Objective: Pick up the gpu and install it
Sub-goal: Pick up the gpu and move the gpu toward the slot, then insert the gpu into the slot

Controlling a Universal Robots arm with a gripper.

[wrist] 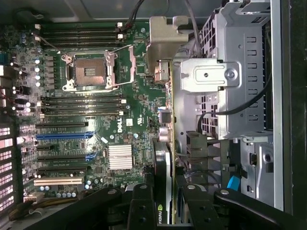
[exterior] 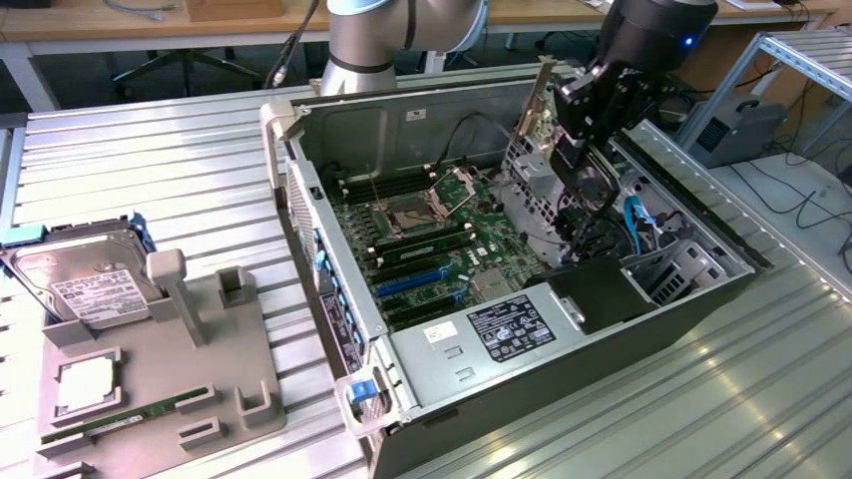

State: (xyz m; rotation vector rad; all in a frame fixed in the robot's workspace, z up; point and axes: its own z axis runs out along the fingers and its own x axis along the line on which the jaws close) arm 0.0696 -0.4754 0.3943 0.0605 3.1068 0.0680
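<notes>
The gpu [exterior: 586, 180] hangs edge-on over the open computer case [exterior: 333, 299], with my gripper [exterior: 584, 140] opening around it. In the wrist view the gpu [wrist: 162, 158] runs away from my gripper [wrist: 165, 203] as a thin dark card. Its silver bracket [wrist: 165, 38] is at the far end, and black fingers [wrist: 139, 206] are opening at both faces. The card floats beside the silver drive cage [wrist: 230, 76], off to one side of the motherboard's blue expansion slots [wrist: 62, 135] [exterior: 406, 284], and is not seated in any slot.
A grey fixture [exterior: 226, 389] on the exterior view's left holds a hard drive [exterior: 87, 284], a processor [exterior: 83, 384] and a green memory stick [exterior: 127, 414]. Inside the case are the power supply [exterior: 513, 324], loose cables [exterior: 637, 215] and the empty processor socket [wrist: 91, 72].
</notes>
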